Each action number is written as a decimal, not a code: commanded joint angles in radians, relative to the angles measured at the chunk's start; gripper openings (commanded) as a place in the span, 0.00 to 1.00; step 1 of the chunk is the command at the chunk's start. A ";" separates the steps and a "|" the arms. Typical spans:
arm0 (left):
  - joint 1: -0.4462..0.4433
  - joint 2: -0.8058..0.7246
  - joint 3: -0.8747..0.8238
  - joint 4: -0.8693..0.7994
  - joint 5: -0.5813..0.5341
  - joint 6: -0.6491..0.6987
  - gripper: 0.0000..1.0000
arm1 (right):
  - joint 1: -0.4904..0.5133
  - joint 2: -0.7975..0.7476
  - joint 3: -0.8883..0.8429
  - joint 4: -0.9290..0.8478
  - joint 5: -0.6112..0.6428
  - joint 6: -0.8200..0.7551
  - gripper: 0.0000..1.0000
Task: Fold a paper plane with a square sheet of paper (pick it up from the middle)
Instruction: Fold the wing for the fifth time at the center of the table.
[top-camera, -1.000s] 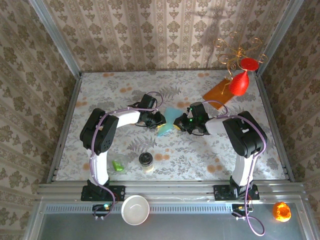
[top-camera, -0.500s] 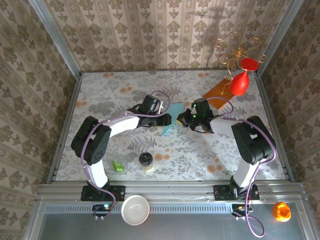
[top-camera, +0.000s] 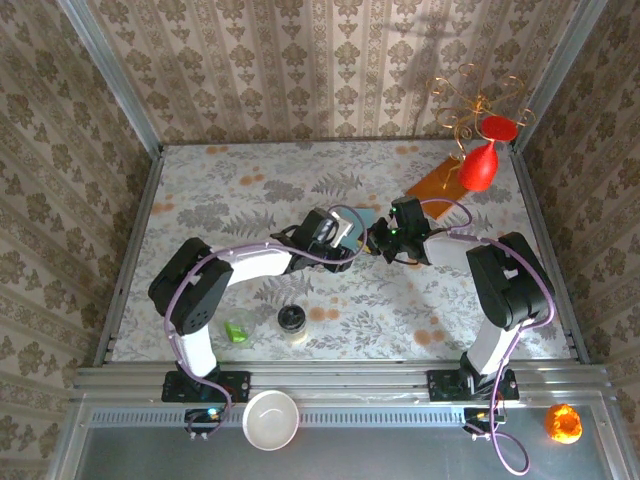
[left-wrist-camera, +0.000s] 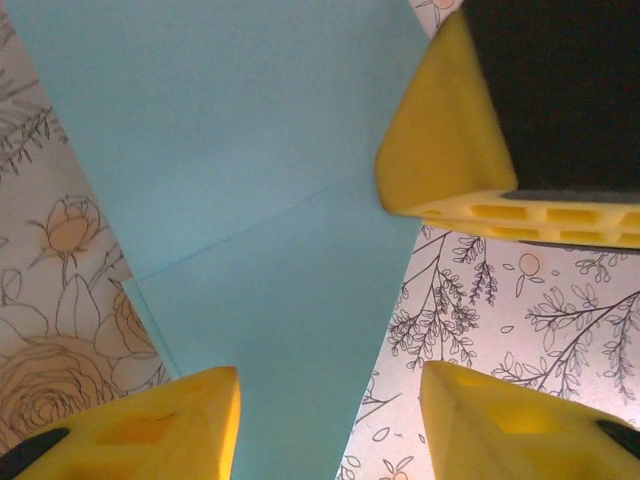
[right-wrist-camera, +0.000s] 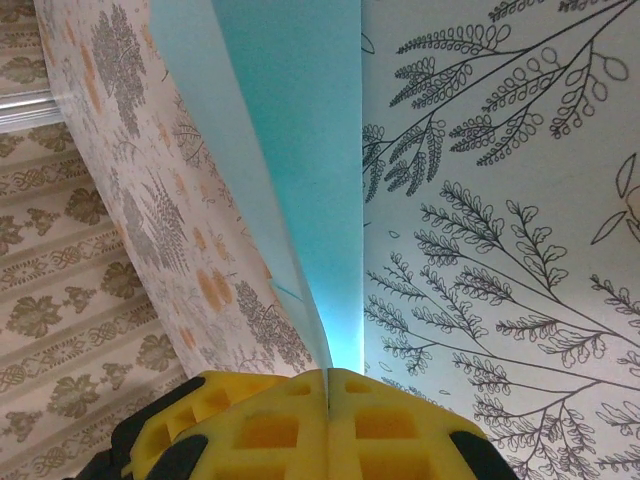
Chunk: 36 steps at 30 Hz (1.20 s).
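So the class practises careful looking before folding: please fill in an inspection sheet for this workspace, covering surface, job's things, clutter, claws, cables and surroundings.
Surface: floral-patterned table, flat.
Job's things: light blue paper mid-table, one layer lying over another.
Clutter: orange-brown sheet, red ornament with gold wire, dark-lidded jar, small green item; white bowl and orange object on the near ledge.
Claws: left claw open over the paper; right claw shut on the paper.
Cables: purple cables run along both arms.
Surroundings: patterned wallpaper walls on three sides.
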 joint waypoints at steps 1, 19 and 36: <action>-0.028 -0.005 -0.014 0.039 -0.093 0.097 0.46 | -0.007 -0.013 0.026 -0.020 -0.038 0.032 0.01; -0.080 0.066 -0.038 0.139 -0.227 0.179 0.36 | -0.015 0.007 0.027 -0.010 -0.075 0.061 0.02; -0.075 0.068 -0.061 0.151 -0.169 0.177 0.15 | -0.082 -0.060 0.060 -0.183 -0.024 -0.089 0.61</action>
